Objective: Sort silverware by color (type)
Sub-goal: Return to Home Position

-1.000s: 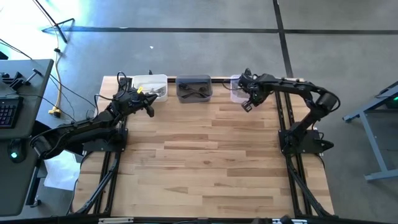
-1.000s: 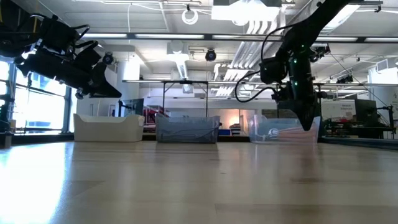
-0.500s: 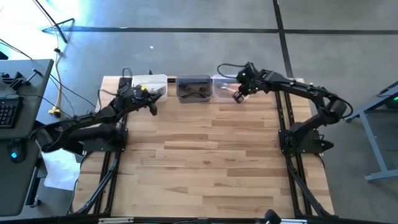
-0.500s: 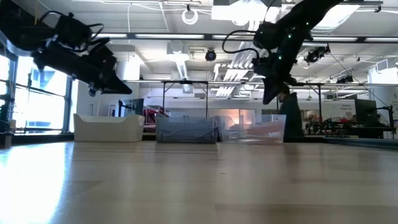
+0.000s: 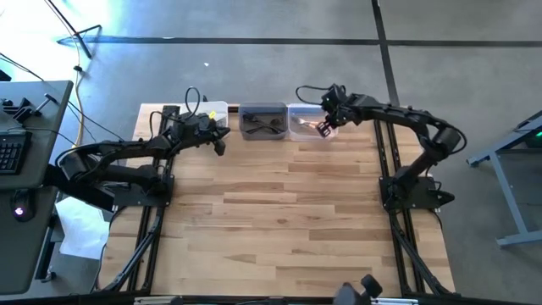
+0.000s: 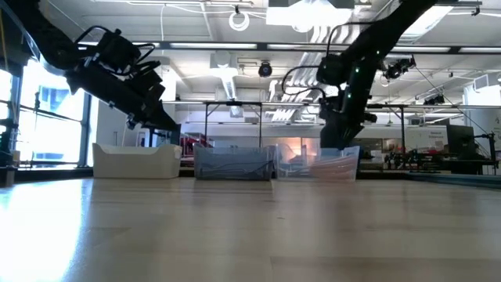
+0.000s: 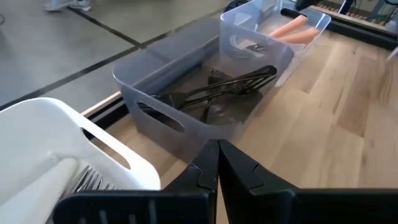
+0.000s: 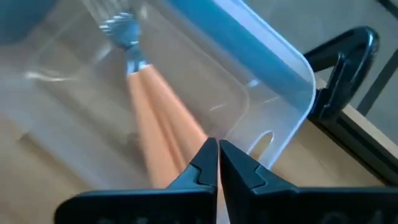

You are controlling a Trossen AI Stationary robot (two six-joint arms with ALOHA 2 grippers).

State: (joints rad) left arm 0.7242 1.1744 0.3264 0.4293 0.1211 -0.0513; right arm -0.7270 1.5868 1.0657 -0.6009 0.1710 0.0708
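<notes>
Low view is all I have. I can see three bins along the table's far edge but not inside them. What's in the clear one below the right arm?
Observer: The clear plastic bin holds orange-handled forks. The right tool hovers over them, shut.
Operator: And the middle bin?
Observer: The grey translucent bin holds black slotted utensils, lying crossed.
Operator: Is the left tool carrying anything?
Observer: No. The left tool is shut with nothing in it, above the wooden table near the white plastic bin.

table (image 5: 271, 212): light wood planks | far edge, one row: white bin (image 6: 135, 160), grey bin (image 6: 235, 164), clear bin (image 6: 329, 166) | bins just beside one another
</notes>
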